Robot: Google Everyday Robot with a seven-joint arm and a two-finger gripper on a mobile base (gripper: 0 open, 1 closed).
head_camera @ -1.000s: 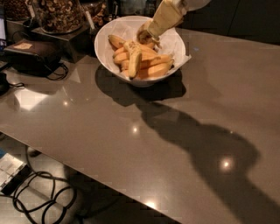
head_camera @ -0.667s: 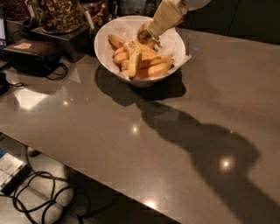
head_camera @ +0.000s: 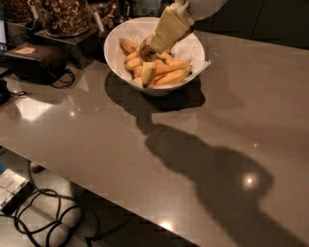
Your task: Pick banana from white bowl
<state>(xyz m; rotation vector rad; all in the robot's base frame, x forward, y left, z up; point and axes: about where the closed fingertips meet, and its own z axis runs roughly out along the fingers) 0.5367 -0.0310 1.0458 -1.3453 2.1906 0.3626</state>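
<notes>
Gripper [head_camera: 146, 51]: reaching down toward the white bowl [head_camera: 193, 48] from the upper right, with its tip above the fruit near the bowl's middle. It is closed; whether it is pinching anything cannot be told, as its own pale body covers the tip.

Banana [head_camera: 128, 45]: judged to be the short, darker, brown-flecked one lying against the left inner wall. It sits below the gripper tip, and contact cannot be confirmed. It remains inside the bowl.

Risks:
- Wrong item taken. Several plain orange-yellow bananas [head_camera: 169, 72] lie packed against the target, and a paler banana [head_camera: 148, 73] with a dark end points toward the near rim. A closure slightly to the right would seize one of these.
- Two fruits lifted together, because the pile is tight.
- Crinkled paper lining [head_camera: 203, 61] caught in the grasp and dragged up with the fruit.
- Bowl shifted or tipped on the glossy worktop [head_camera: 145, 159] if the gripper presses on the sloping wall.
- Soft, ripe fruit bruised or slipping out of an end-on hold.

Surroundings: a jar of nuts [head_camera: 63, 14] and a black device [head_camera: 34, 60] with its cable stand left of the bowl, near enough to matter if the lift swings left. Upward and to the right looks open. Loose cables [head_camera: 48, 217] lie on the floor below the worktop edge, apart from the work
</notes>
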